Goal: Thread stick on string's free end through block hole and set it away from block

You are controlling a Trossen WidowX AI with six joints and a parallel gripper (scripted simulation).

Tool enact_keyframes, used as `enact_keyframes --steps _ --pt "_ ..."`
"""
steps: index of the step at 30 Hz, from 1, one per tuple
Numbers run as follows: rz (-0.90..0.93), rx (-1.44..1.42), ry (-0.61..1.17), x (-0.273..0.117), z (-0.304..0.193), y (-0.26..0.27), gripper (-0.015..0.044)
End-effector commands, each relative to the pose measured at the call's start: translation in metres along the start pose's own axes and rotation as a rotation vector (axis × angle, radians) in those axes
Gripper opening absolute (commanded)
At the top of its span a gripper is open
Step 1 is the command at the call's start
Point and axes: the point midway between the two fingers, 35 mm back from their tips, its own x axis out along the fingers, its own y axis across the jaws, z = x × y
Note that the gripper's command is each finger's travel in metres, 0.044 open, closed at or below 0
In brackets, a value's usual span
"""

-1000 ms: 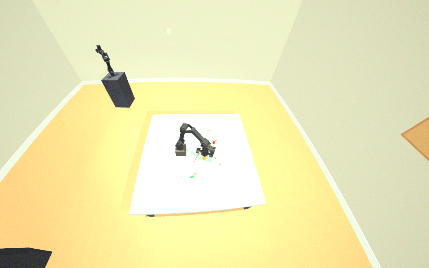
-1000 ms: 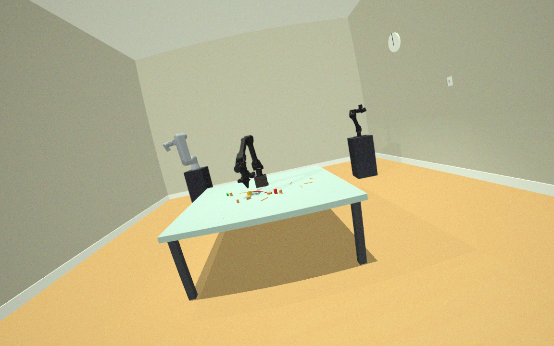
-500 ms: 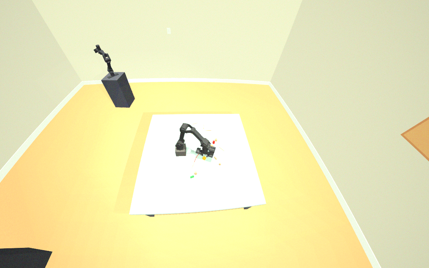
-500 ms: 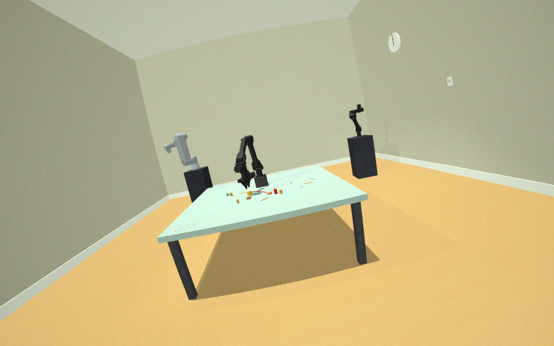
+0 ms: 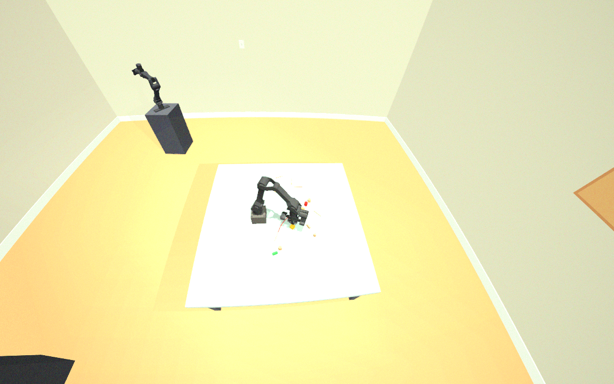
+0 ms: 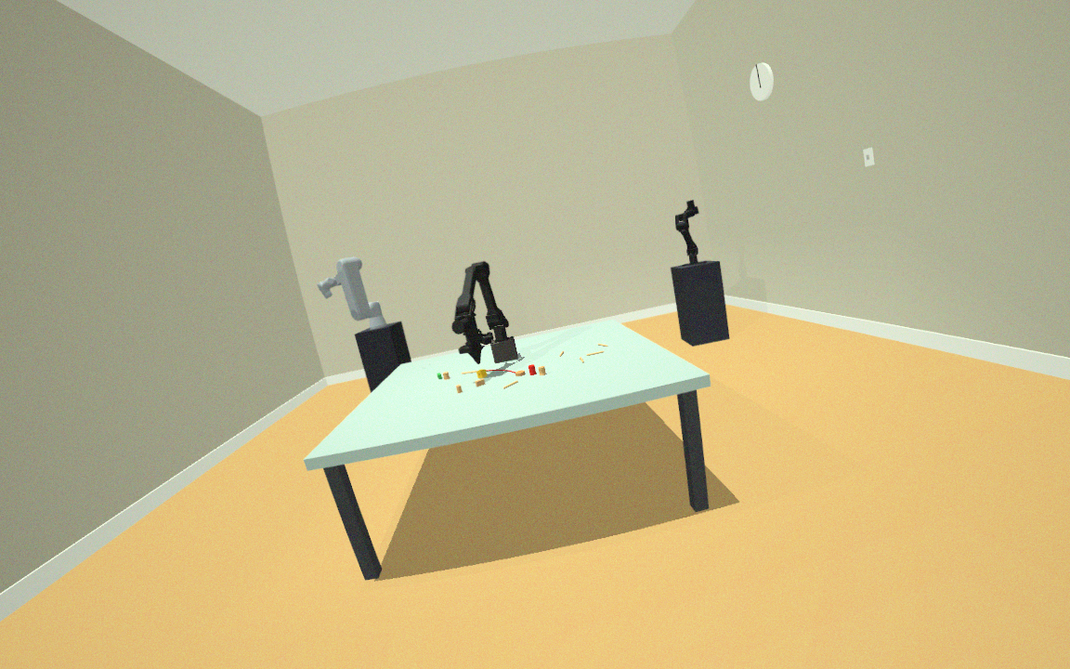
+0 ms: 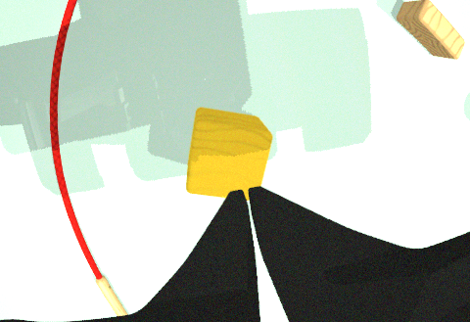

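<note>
My gripper (image 5: 292, 223) (image 6: 477, 360) (image 7: 246, 201) is shut with nothing visible between its fingers. Its tips hang above the table and overlap the near edge of the yellow block (image 5: 292, 226) (image 6: 481, 373) (image 7: 227, 156) in the wrist view; contact cannot be told. No hole shows in that block. The red string (image 5: 282, 224) (image 6: 502, 371) (image 7: 54, 107) curves past the block's left side in the wrist view. The light stick (image 7: 113, 297) on its end lies on the table, partly hidden behind the left finger. A small wooden piece (image 6: 519, 373) at the string's other end seems to be the button.
A wooden piece (image 7: 433, 30) (image 5: 308, 226) (image 6: 479, 382) lies beyond the yellow block. A red piece (image 5: 306, 204) (image 6: 531, 370) stands beside a wooden one (image 5: 308, 200) (image 6: 542, 370). A green piece (image 5: 275, 253) (image 6: 439, 375) and a loose stick (image 5: 317, 213) (image 6: 511, 385) lie farther out.
</note>
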Motion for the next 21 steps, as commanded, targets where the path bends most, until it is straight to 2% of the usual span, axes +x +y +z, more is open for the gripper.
enact_keyframes --steps 1,7,10,21 --pt "0.0 0.0 0.0 0.0 0.0 0.0 0.0" --pt "0.0 0.0 0.0 0.0 0.0 0.0 0.0" --pt "0.0 0.162 0.001 -0.001 -0.006 0.004 0.0079" --pt "-0.003 1.382 0.008 -0.003 -0.045 0.039 0.0368"
